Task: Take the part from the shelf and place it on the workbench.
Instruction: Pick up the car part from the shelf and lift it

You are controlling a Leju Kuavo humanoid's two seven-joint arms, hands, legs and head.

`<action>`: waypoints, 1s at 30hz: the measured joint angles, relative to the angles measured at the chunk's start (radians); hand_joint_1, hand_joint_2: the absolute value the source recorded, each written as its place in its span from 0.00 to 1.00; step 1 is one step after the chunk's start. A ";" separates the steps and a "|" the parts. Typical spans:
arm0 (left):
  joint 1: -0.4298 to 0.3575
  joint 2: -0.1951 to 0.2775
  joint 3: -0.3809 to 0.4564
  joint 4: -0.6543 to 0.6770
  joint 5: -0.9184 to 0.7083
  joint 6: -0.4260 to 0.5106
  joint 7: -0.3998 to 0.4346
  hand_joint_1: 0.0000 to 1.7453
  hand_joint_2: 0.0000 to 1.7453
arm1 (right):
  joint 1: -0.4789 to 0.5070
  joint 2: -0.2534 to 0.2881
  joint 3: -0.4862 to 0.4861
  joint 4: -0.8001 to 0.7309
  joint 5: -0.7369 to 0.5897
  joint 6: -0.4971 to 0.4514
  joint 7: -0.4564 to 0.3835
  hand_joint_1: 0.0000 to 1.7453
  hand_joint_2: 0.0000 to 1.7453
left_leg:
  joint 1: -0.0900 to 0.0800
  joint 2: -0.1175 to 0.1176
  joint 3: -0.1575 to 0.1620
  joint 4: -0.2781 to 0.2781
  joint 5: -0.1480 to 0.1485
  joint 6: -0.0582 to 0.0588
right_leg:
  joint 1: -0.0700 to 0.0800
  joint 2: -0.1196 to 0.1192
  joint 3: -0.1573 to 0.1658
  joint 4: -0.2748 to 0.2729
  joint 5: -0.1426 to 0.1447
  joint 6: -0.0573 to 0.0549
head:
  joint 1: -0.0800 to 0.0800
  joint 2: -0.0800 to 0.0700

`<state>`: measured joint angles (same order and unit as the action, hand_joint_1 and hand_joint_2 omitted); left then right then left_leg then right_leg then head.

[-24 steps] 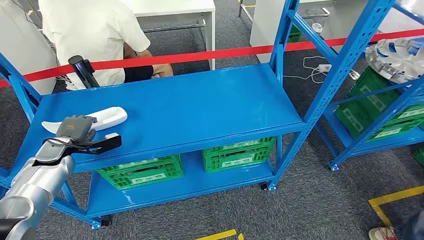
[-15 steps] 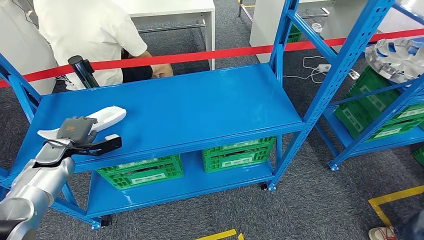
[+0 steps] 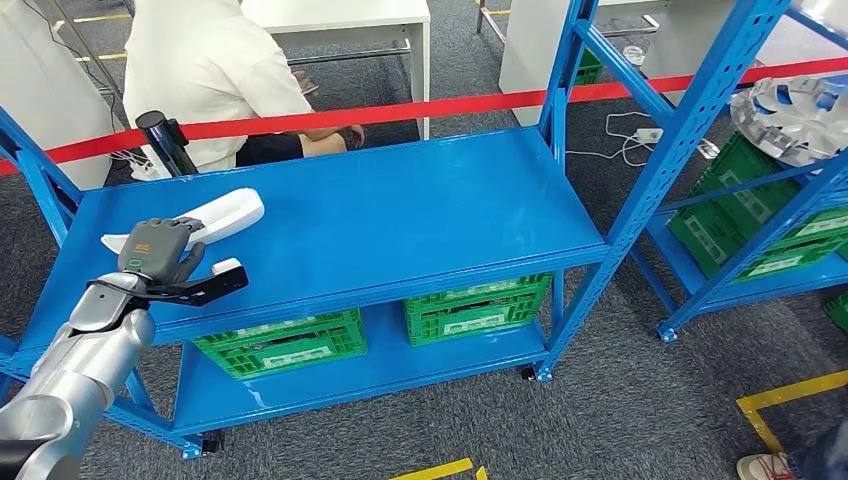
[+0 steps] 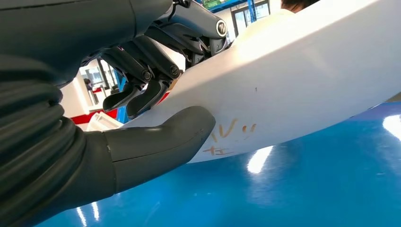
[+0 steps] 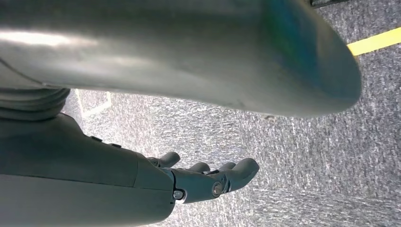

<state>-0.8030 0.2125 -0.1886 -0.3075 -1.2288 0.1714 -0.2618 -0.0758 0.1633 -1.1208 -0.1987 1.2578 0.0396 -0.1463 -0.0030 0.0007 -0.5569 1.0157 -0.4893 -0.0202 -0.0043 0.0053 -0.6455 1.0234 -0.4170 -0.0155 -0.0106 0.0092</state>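
White part (image 3: 205, 222), long and smooth like a moulded trim piece, sits in the left hand (image 3: 155, 255) at about nine o'clock over the top deck of the big blue shelf (image 3: 400, 215). In the left wrist view the part (image 4: 302, 80) is plainly off the blue deck, with the thick thumb (image 4: 156, 146) pressed under it and the dark fingers (image 4: 142, 75) curled over its upper edge; some faint orange marks are scrawled on its side. One end points toward two o'clock, the other pokes out behind the hand toward nine.

Going from big to small around the room: the blue shelf fills the middle, with a second blue rack (image 3: 740, 170) at three o'clock carrying a silver wheel cover (image 3: 795, 115) and green crates. A white desk (image 3: 350, 20) stands at twelve o'clock, and a person in a pale shirt (image 3: 200, 70) sits in front of it, back to the shelf. A red barrier tape (image 3: 450, 103) runs across behind the shelf. Two green crates (image 3: 380, 325) rest on the lower deck. Yellow floor tape (image 3: 790, 400) marks the grey carpet at five o'clock.

The right hand (image 5: 208, 182) hangs over the carpet, fingers loosely curved and apart, holding nothing.
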 joint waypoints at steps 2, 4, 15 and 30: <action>0.000 -0.003 0.006 -0.001 0.001 0.000 -0.001 1.00 1.00 | 0.000 0.000 0.000 0.000 0.000 0.000 0.000 0.00 0.00 | 0.000 0.000 0.000 0.000 0.000 0.000 | 0.000 0.000 0.000 0.000 0.000 0.000 | 0.000 0.000; 0.000 -0.005 0.009 -0.002 0.002 0.001 -0.002 1.00 1.00 | 0.000 0.000 0.000 0.000 0.000 0.000 0.000 0.00 0.00 | 0.000 0.000 0.000 0.000 0.000 0.000 | 0.000 0.000 0.000 0.000 0.000 0.000 | 0.000 0.000; -0.013 -0.062 0.059 -0.061 0.118 0.112 -0.215 1.00 1.00 | 0.000 0.000 0.000 0.000 0.000 -0.006 -0.004 0.00 0.00 | 0.000 0.000 0.000 0.000 0.000 0.000 | 0.000 0.000 0.000 0.000 0.000 0.000 | 0.000 0.000; -0.172 -0.167 0.004 -0.228 0.264 0.007 -0.276 1.00 1.00 | -0.001 -0.004 -0.004 0.000 -0.004 -0.007 -0.023 0.00 0.00 | -0.001 0.000 -0.001 0.001 0.000 0.000 | 0.000 -0.001 -0.001 0.000 0.001 0.001 | 0.000 0.000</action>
<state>-0.9751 0.0450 -0.1847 -0.5359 -0.9646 0.1782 -0.5380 -0.0765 0.1595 -1.1250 -0.1987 1.2534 0.0325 -0.1696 -0.0038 0.0005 -0.5579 1.0167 -0.4891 -0.0199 -0.0046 0.0047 -0.6462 1.0233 -0.4159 -0.0140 -0.0107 0.0092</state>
